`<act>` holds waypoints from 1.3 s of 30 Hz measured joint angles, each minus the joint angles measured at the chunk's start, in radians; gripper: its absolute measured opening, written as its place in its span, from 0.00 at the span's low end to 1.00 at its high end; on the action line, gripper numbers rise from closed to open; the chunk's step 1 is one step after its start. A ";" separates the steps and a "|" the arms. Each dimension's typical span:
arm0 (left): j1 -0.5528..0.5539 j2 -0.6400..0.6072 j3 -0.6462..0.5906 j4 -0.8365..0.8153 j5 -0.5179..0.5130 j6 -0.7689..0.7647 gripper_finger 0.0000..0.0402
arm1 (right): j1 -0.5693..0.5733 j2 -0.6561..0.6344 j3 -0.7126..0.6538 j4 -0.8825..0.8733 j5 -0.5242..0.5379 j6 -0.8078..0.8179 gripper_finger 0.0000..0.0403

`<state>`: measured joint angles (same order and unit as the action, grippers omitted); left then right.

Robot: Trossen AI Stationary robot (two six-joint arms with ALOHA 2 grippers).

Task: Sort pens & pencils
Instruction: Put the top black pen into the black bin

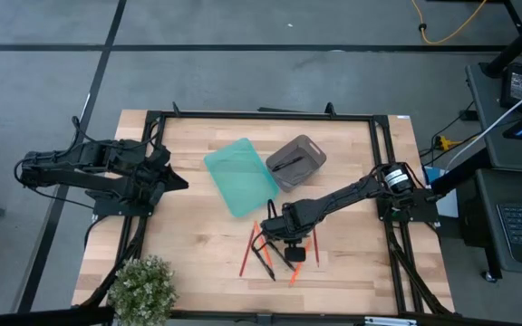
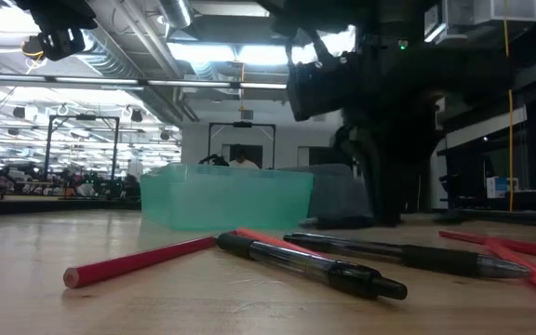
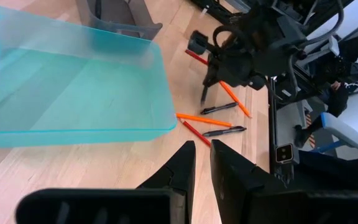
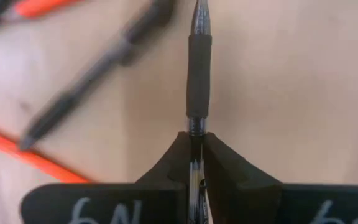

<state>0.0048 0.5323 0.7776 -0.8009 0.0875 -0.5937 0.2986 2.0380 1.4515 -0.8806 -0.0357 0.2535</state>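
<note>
Black pens (image 2: 310, 263) (image 2: 408, 256) and orange-red pencils (image 2: 138, 262) lie flat and loosely crossed on the wood near the table's near edge, and they also show as pens (image 1: 265, 258) and pencils (image 1: 247, 249) from above. My right gripper (image 1: 285, 239) reaches in from the right, points down over this pile and is shut on one pen (image 4: 199, 74). Another pen (image 1: 288, 165) lies inside the grey bin (image 1: 295, 161). My left gripper (image 3: 202, 165) waits at the table's left, beside the teal bin (image 1: 240, 177), its fingers almost together on nothing. My right gripper pinches the pen between its two fingers on the barrel just behind the black rubber grip (image 4: 195, 129). The fingers (image 4: 219, 163) come from above, pointing down, and lie across the pen. Whether the pen is clear of the table, I cannot tell.
The teal bin (image 3: 73, 87) and the grey bin (image 3: 117, 15) stand side by side in the table's middle toward the far edge. A potted plant (image 1: 143, 288) sits at the near-left corner. A black frame (image 1: 261, 116) rims the table.
</note>
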 joint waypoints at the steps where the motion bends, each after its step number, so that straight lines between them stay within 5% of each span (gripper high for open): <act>1: 0.000 0.000 0.000 0.000 0.000 0.000 0.11 | 0.002 0.000 0.012 -0.024 0.013 0.000 0.06; 14: 0.000 0.000 0.000 0.000 0.000 0.001 0.11 | 0.006 -0.002 0.191 -0.438 0.319 -0.016 0.06; 23: 0.000 0.000 -0.012 -0.004 0.001 0.001 0.11 | -0.074 -0.142 0.207 -0.520 0.505 -0.055 0.06; 31: 0.000 0.000 -0.056 -0.005 0.005 -0.004 0.11 | -0.214 -0.339 0.123 -0.409 0.532 -0.174 0.06; 39: 0.000 0.000 -0.066 -0.003 0.005 -0.013 0.11 | -0.353 -0.433 -0.089 -0.135 0.441 -0.369 0.06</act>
<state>0.0051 0.5323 0.7120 -0.8035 0.0921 -0.6068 -0.0543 1.6048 1.3621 -1.0158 0.4050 -0.1151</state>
